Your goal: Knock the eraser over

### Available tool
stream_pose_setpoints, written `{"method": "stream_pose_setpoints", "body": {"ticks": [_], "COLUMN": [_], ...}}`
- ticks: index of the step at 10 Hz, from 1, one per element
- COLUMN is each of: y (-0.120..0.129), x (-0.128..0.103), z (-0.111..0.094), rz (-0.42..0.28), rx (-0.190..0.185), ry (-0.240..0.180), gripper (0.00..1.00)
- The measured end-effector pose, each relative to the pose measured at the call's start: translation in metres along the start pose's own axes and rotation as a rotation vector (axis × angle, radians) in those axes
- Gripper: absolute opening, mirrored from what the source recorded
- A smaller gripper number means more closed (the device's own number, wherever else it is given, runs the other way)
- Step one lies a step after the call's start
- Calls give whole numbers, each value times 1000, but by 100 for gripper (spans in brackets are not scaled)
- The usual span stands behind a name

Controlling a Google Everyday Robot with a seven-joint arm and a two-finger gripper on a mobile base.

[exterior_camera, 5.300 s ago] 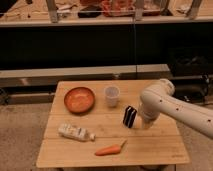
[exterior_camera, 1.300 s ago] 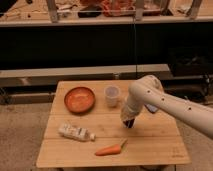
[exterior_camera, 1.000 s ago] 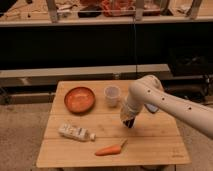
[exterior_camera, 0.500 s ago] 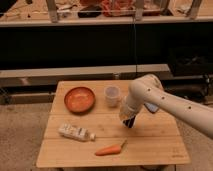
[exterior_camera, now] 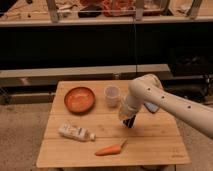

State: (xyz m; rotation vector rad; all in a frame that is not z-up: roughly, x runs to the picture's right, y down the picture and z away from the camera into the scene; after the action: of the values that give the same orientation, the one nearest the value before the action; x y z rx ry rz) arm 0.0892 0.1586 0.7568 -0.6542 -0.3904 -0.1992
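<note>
The eraser [exterior_camera: 131, 121] is a small black block on the wooden table [exterior_camera: 155, 145], just right of the table's middle. Only its lower part shows, and I cannot tell whether it is upright or tilted. My gripper [exterior_camera: 127, 115] is at the end of the white arm [exterior_camera: 170, 102], which reaches in from the right. The gripper is well above the table and hides the eraser's top from view. The translucent cup [exterior_camera: 112, 95] stands just behind and to the left of the gripper.
An orange bowl [exterior_camera: 80, 99] sits at the back left. A white bottle [exterior_camera: 75, 132] lies on its side at the front left. A carrot [exterior_camera: 111, 149] lies near the front edge. A flat light-blue pad [exterior_camera: 151, 106] shows behind the arm.
Over the last five seconds the arm has swung left across my view of the eraser, hiding most of it. In the last second it has edged only slightly left.
</note>
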Motion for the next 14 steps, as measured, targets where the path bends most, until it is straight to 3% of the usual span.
{"method": "stream_pose_setpoints", "body": {"ticks": [14], "y": [-7], "x": [-17], "z": [-2], "rz": [-32], "rx": [-9], "ry": [-55], "gripper": [0]}}
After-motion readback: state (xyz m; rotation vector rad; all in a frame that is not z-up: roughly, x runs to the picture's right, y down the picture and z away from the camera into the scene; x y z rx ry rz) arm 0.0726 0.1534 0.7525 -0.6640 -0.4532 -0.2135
